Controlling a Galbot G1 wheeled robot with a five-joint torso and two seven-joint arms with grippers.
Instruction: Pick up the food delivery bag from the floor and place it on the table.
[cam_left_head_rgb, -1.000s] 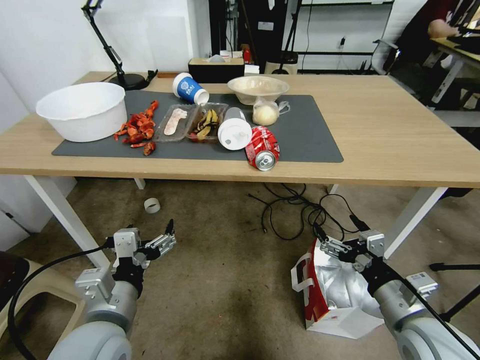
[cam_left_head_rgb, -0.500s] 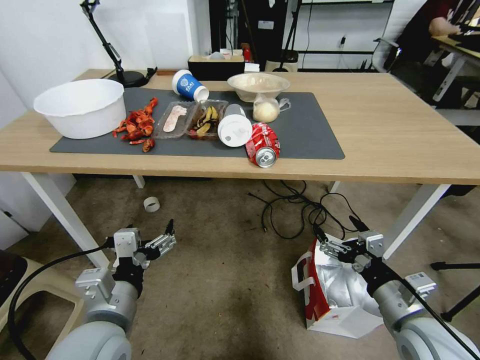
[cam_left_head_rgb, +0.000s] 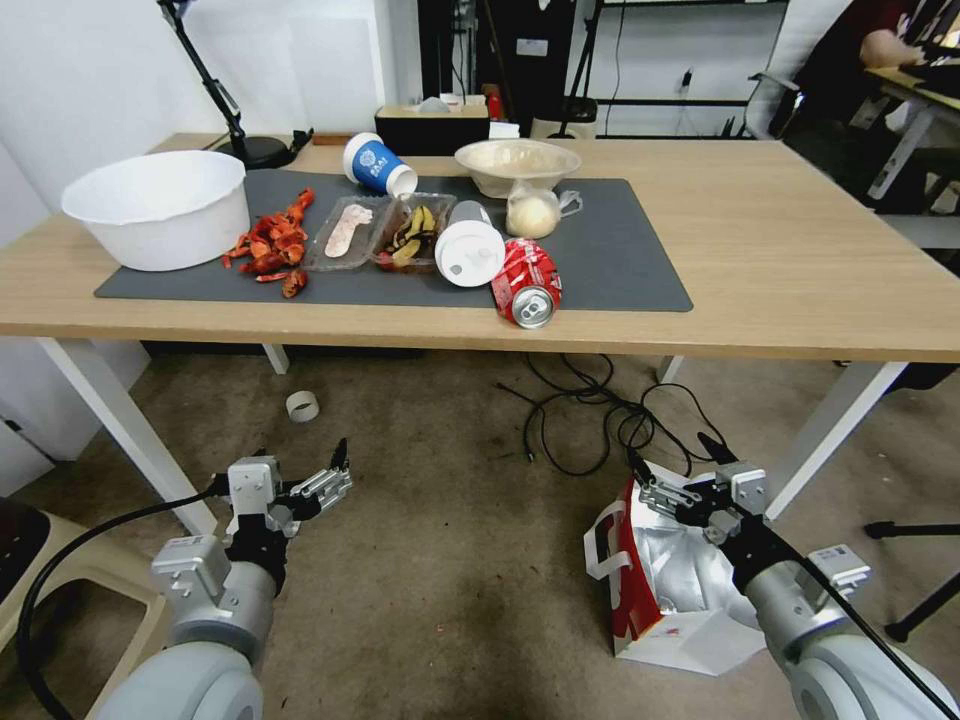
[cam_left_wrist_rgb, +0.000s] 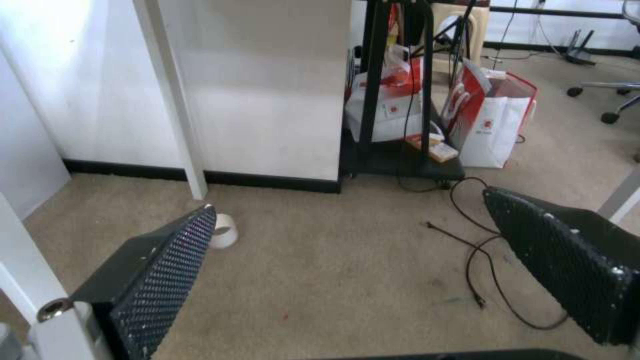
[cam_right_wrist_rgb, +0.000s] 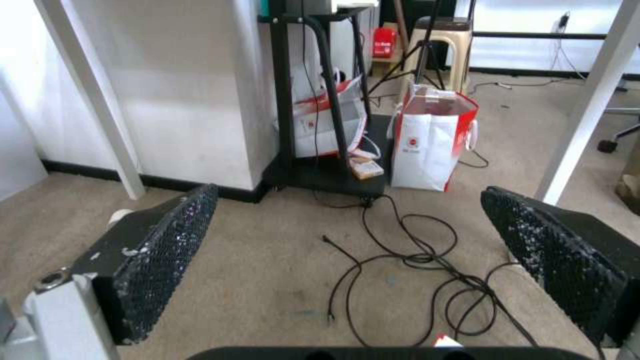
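Both grippers stayed put; the table (cam_left_head_rgb: 800, 270) apparently shifted with the camera.

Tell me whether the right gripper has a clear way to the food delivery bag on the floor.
Probably yes. The right gripper hangs open directly over the food delivery bag, which stands open-topped on the floor with nothing between them. The black cables lie farther off, toward the table.

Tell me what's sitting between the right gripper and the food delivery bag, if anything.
Nothing visible. The right gripper, fingers open, hangs just above the open top of the food delivery bag on the floor, with no object between them.
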